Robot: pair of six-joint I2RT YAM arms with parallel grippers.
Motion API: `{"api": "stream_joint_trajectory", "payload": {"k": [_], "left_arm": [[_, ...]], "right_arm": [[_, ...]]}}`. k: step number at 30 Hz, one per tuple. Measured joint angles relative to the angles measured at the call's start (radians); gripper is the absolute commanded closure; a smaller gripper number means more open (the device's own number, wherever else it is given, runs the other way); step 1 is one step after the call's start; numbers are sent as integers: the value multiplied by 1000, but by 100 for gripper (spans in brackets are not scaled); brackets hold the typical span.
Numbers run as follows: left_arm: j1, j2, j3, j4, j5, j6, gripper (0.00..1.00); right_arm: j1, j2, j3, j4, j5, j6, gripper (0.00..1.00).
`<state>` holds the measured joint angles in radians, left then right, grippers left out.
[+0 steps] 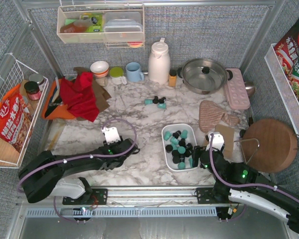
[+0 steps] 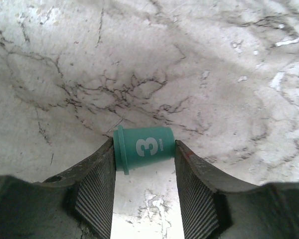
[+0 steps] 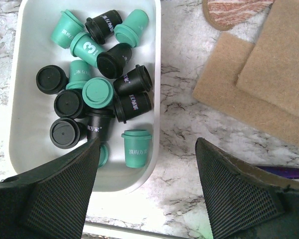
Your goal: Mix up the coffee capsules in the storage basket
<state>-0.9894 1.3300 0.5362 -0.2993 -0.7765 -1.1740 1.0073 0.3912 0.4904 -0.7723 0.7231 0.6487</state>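
Observation:
The white storage basket (image 1: 166, 131) sits right of centre and holds several teal and black coffee capsules (image 1: 180, 148) in a mixed heap. A few more capsules (image 1: 156, 101) lie loose on the marble behind it. My left gripper (image 1: 133, 147) is left of the basket and shut on a teal capsule marked "3" (image 2: 143, 148), which lies sideways between the fingertips over bare marble. My right gripper (image 1: 197, 160) is open and empty at the basket's near right corner. In the right wrist view the gripper (image 3: 147, 149) straddles the basket rim (image 3: 157, 74), with the capsules (image 3: 97, 92) just ahead.
A red cloth (image 1: 81, 94), bowl, cups, white thermos (image 1: 159, 62) and steel pot (image 1: 205, 74) line the back. A pink tray (image 1: 236, 88), pot holder (image 1: 212, 115), brown pads (image 3: 269, 74) and round wooden board (image 1: 270, 144) are at the right. A wire basket (image 1: 15, 114) hangs at the left.

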Motion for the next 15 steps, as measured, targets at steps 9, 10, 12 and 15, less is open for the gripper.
{"api": "stream_joint_trajectory", "payload": {"k": [9, 10, 12, 15], "left_arm": [[0, -129, 29, 87, 89, 183, 53], [0, -137, 39, 98, 107, 203, 53], [-1, -153, 65, 129, 153, 252, 53], [-10, -168, 101, 192, 235, 321, 53]], "right_arm": [[-1, 0, 0, 6, 0, -4, 19], [-1, 1, 0, 6, -1, -4, 19], [-2, 2, 0, 7, -2, -5, 19], [-2, 2, 0, 8, -3, -8, 19]]}}
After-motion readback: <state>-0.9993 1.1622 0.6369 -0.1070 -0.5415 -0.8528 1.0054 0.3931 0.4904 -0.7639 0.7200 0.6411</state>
